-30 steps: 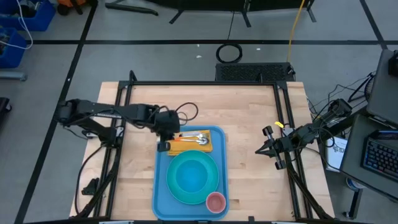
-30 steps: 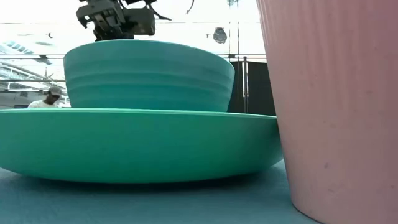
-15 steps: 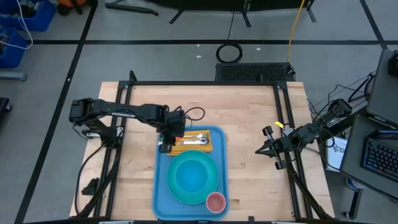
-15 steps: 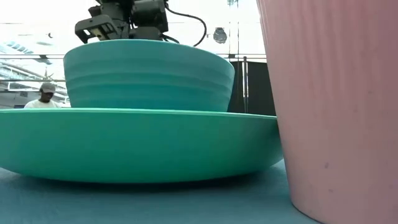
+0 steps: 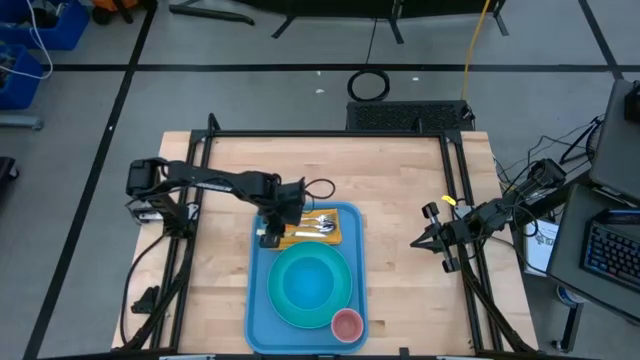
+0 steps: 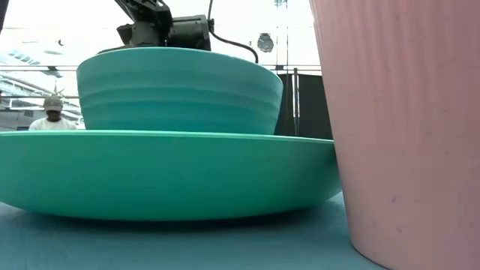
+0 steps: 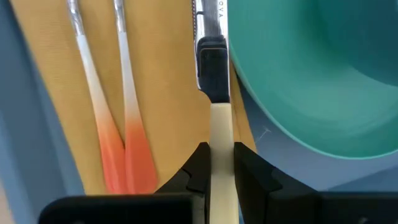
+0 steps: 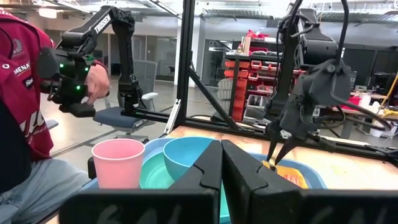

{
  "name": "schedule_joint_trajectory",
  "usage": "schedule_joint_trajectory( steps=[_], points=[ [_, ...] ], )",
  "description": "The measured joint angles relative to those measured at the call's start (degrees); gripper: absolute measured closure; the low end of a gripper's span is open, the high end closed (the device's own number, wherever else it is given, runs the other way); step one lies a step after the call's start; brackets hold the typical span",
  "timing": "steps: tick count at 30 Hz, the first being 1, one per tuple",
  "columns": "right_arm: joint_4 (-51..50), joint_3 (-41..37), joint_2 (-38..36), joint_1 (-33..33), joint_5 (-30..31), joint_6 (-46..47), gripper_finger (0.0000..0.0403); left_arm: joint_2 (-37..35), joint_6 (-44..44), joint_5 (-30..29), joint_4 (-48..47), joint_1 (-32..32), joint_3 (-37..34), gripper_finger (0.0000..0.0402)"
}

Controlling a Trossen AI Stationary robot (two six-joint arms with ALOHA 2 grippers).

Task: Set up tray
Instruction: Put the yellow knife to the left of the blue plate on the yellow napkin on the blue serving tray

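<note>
Writing first: the letters "OVA" read along the metal blade of the knife [image 7: 210, 37] in the left wrist view, and "TROSSEN" runs down a spare arm [image 8: 106, 22] in the room behind, next to a person [image 8: 18, 106] in a red shirt with partial white lettering "MENA".

The blue tray [image 5: 258, 310] sits on the wooden counter [image 5: 400, 200], left of centre and toward its near edge. On it: a yellow napkin [image 5: 296, 238] along the far end carrying a fork [image 7: 81, 68] and spoon [image 7: 127, 74] with orange handle ends, a turquoise plate [image 5: 284, 312] with a turquoise bowl [image 5: 310, 281] on it, and a pink cup [image 5: 346, 324] at the near right corner.

The left claw [image 5: 272, 232] hangs over the tray's far left corner, right above the napkin, its fingers [image 7: 200, 171] clamped on the knife's cream handle, blade lying along the napkin edge beside the plate.

Against a second ago, the left claw has come down lower over the napkin, with hardly any move sideways.

The right claw [image 5: 418, 241] waits near the counter's right edge, well apart from the tray, fingers pressed together on nothing
</note>
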Motion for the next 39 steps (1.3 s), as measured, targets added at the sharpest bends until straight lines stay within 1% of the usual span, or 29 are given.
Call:
schedule_joint_trajectory(
  steps=[7, 12, 21, 30, 33, 39],
  points=[
    [0.0, 0.0, 0.0, 0.0, 0.0, 0.0, 0.0403, 1.5, 0.0, 0.7, 2.0, 0.0, 0.0, 0.0356],
    [0.0, 0.0, 0.0, 0.0, 0.0, 0.0, 0.0403, 1.5, 0.6, 2.8, 4.6, 0.0, 0.0, 0.0356],
    [0.0, 0.0, 0.0, 0.0, 0.0, 0.0, 0.0403, 1.6, 0.0, 2.2, 6.6, 0.0, 0.0, 0.0356],
    [0.0, 0.0, 0.0, 0.0, 0.0, 0.0, 0.0403, 4.3, -1.6, 0.8, 6.9, -0.2, -0.1, 0.0356],
    [0.0, 0.0, 0.0, 0.0, 0.0, 0.0, 0.0403, 5.3, -0.6, 2.0, 6.7, -0.2, 0.0, 0.0356],
    [0.0, 0.0, 0.1, 0.0, 0.0, 0.0, 0.0403, 6.3, -1.0, 1.8, 7.1, -0.4, 0.0, 0.0356]
  ],
)
